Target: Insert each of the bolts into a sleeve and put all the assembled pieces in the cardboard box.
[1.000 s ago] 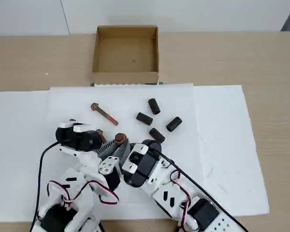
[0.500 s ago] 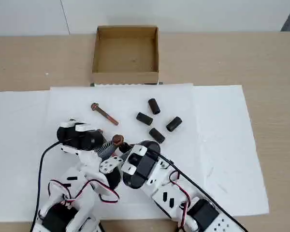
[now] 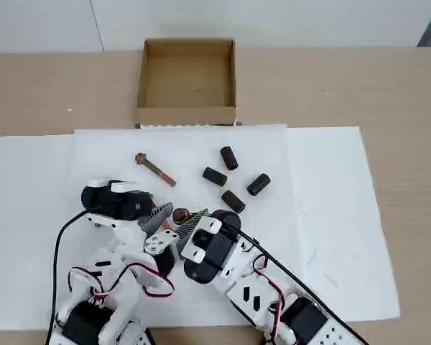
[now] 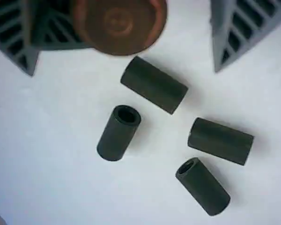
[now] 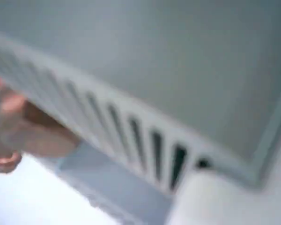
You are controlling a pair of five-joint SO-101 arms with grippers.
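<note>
Bolt (image 3: 180, 214) w/ left end effector (image 4: 122, 65) shifted slightly toward arms.

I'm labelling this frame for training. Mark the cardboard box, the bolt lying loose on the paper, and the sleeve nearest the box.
cardboard box (image 3: 187, 115), high view, the wall nearest the paper.
loose bolt (image 3: 156, 169), high view, middle of its shaft.
sleeve nearest the box (image 3: 229, 158), high view, middle of its side.

Four black sleeves (image 3: 215, 176), two bolts (image 3: 155, 169), cardboard box (image 3: 187, 115)
</note>
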